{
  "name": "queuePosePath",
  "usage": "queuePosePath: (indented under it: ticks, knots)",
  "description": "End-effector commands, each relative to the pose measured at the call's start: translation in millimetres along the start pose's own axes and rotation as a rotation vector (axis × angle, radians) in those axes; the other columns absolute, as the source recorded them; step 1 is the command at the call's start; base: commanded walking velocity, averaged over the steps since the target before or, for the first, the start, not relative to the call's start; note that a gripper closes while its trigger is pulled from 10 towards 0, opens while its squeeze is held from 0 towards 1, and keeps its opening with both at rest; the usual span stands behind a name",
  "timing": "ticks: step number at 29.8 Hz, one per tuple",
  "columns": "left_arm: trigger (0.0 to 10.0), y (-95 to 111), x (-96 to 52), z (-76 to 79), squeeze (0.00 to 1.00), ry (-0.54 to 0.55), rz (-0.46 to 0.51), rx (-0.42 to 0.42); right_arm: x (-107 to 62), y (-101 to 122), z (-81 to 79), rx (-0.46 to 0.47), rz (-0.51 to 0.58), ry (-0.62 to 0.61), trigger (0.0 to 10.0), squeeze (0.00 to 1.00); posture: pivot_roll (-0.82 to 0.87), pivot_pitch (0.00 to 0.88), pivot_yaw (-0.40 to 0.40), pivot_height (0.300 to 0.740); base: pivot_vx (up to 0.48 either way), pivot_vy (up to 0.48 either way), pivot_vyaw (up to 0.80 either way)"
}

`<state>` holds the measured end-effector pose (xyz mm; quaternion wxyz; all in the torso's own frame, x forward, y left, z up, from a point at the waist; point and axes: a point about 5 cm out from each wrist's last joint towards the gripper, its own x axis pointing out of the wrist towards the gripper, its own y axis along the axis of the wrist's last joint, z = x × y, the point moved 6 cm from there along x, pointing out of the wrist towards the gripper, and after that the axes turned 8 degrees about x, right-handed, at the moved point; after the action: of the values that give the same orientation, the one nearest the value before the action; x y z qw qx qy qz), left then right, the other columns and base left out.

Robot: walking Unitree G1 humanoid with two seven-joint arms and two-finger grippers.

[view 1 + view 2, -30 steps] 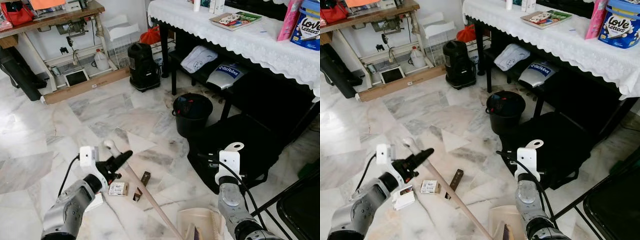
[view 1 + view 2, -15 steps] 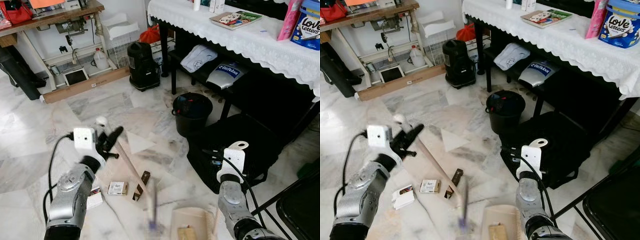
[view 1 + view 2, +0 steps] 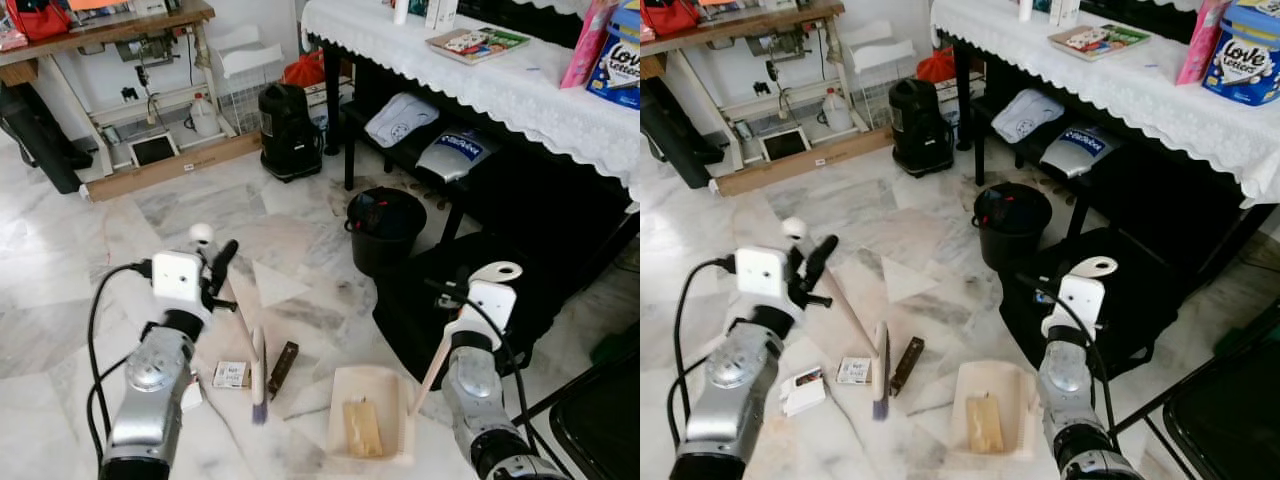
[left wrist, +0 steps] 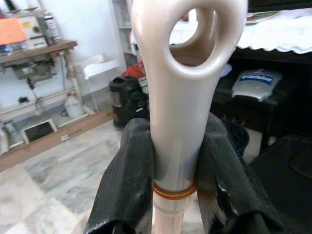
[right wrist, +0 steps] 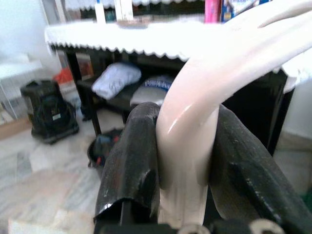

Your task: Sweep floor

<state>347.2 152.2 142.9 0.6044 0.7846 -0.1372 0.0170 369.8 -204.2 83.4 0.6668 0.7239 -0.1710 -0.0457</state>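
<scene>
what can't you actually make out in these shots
- Broom head: blurred in both eye views, so its bristles' contact with the floor is unclear.
- Small card and dark stick-like piece on the floor: too small to identify.
- Item in the dustpan: a tan slab, no detail.
- Black bucket: contents too small and shaded.
- Blue tub: cut off by the picture's edge.

We see grey-veined white marble floor (image 3: 90,270) around the black bucket (image 3: 385,228). Near it, our black-fingered left gripper (image 4: 176,190) pinches a cream broom handle (image 4: 181,97) ringed with an orange band; our right gripper (image 5: 181,170), also black, clasps the cream dustpan (image 3: 367,420) handle. Behind the bucket hangs a white lace-edged tablecloth (image 3: 520,90).
</scene>
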Motion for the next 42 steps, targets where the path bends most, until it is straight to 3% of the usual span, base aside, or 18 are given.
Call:
queuePosePath:
  ticks: [1, 7, 14, 19, 25, 32, 42]
  knots:
    - [10.0, 5.9, -0.6, -1.3, 0.0, 0.007, 0.038, 0.037, 3.4, 14.1, -5.3, 0.018, 0.061, 0.016, 10.0, 0.0, 0.12, 0.0, 0.012, 0.74, 0.0, 0.0, 0.0]
    - [10.0, -2.0, -10.4, 6.9, 0.0, -0.014, 0.019, 0.07, 1.9, 28.8, -18.5, 0.027, 0.115, 0.084, 10.0, 0.0, 0.11, 0.0, 0.003, 0.74, 0.0, 0.0, 0.0]
    - [10.0, -2.9, 0.5, 5.4, 0.0, 0.025, 0.02, 0.082, 10.4, 40.2, -19.9, 0.104, 0.116, 0.014, 10.0, 0.0, 0.09, 0.0, 0.005, 0.74, 0.0, 0.0, 0.0]
    - [10.0, -2.3, 1.6, 6.7, 0.0, 0.03, 0.021, 0.077, 9.0, 46.0, -28.1, 0.1, 0.132, 0.054, 10.0, 0.0, 0.09, 0.0, 0.007, 0.74, 0.0, 0.0, 0.17]
    - [10.0, -8.3, 0.6, -6.0, 0.0, 0.079, 0.0, 0.097, 7.1, 45.2, -27.8, 0.098, 0.118, 0.063, 10.0, 0.0, 0.1, 0.0, 0.001, 0.74, 0.0, 0.0, 0.73]
    - [10.0, -6.2, 2.3, -0.4, 0.0, 0.06, 0.009, 0.109, 7.2, 47.2, -30.3, 0.095, 0.113, 0.072, 10.0, 0.0, 0.09, 0.0, 0.005, 0.74, 0.0, 0.0, 0.77]
    - [10.0, -5.8, 2.5, -4.5, 0.0, 0.079, 0.009, 0.122, 6.7, 49.0, -34.2, 0.1, 0.106, 0.094, 10.0, 0.0, 0.1, 0.0, 0.004, 0.74, 0.0, 0.0, 0.78]
